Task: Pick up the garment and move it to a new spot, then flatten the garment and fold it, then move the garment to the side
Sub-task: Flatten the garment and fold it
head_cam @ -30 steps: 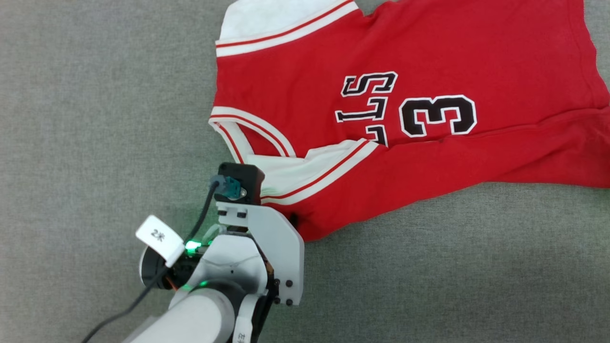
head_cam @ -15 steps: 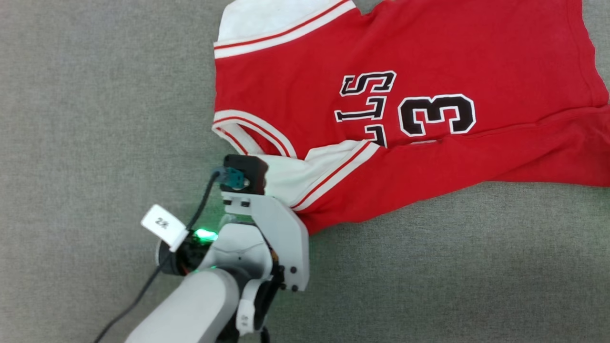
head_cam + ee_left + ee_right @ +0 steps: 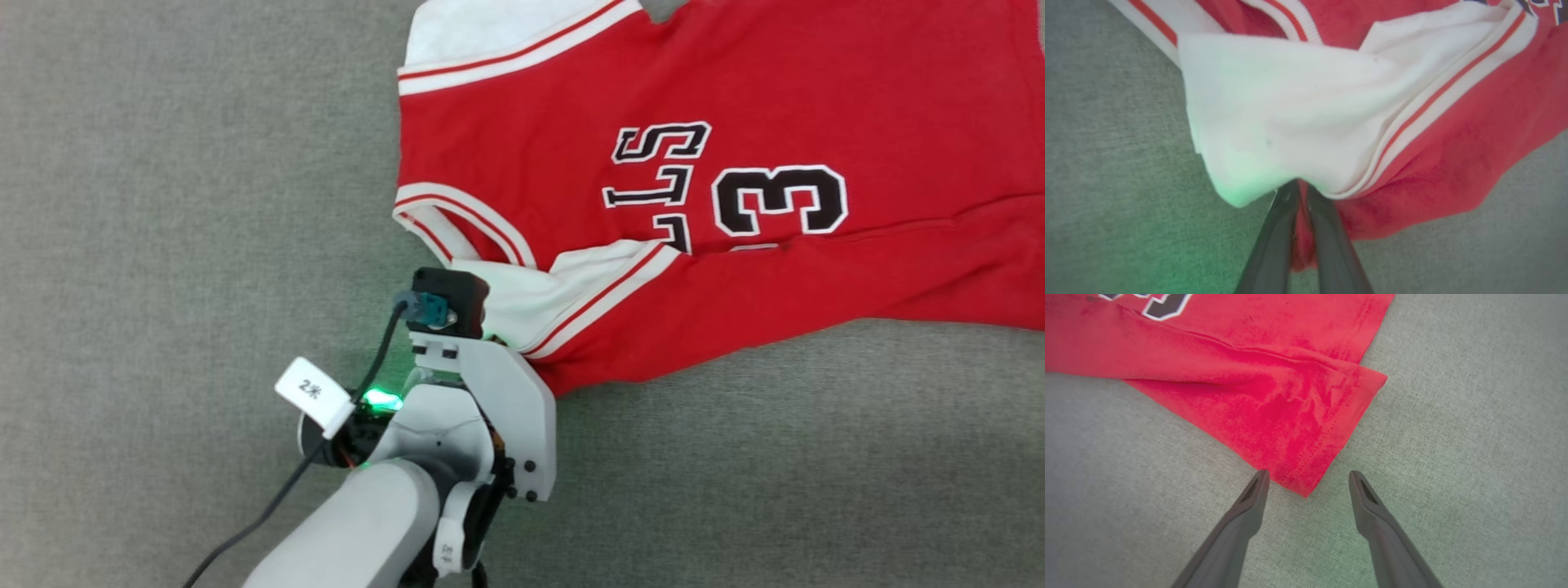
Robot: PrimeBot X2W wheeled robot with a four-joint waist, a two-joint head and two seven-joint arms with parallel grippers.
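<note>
At the garment (image 3: pixel 735 122) shoulder, the left hand (image 3: pixel 1300 190) gripped cloth; the right hand (image 3: pixel 1308 473) hung released by the hem; lifting seemed barely begun.

The garment (image 3: pixel 571 155) lies spread on the counter (image 3: pixel 163 204), ahead and to the right of the left tool (image 3: pixel 1299 191), whose tips enter its near folded edge. One hem corner lies between the right tool (image 3: pixel 1308 477) tips.
</note>
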